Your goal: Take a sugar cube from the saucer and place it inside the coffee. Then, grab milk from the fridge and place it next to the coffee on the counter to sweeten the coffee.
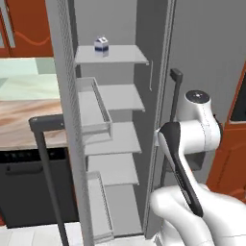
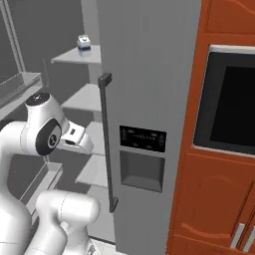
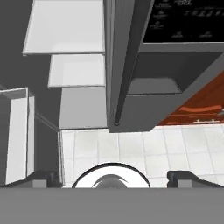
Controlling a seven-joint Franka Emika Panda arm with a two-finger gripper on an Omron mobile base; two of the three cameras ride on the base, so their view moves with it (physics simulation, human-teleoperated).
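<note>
1. Gripper (image 3: 111, 178) fingers stand spread wide with nothing between them; in the hand view its two dark tips sit low at either side, pointing down at a white tiled floor (image 3: 131, 148).
2. Just ahead of the tips in that view hangs the lower edge of the closed grey fridge door with its long dark handle (image 3: 124, 65), and beside it the open compartment's white shelves (image 3: 65, 26) step away.
3. Fridge (image 1: 120, 120) stands open before the arm; a door bin (image 1: 93, 108) on the swung-out door lies to the gripper's left.
4. Milk (image 1: 101, 44), a small white carton with a dark blue band, stands upright on the top shelf, high above the gripper and well apart from it; the right base view shows it (image 2: 83, 43) on that same shelf.
5. Counter (image 1: 24, 120), marbled beige and brown, lies far off to the left beyond the open door.
6. Reddish-brown cabinet with a dark built-in oven window (image 2: 231, 99) stands to the right of the fridge.
</note>
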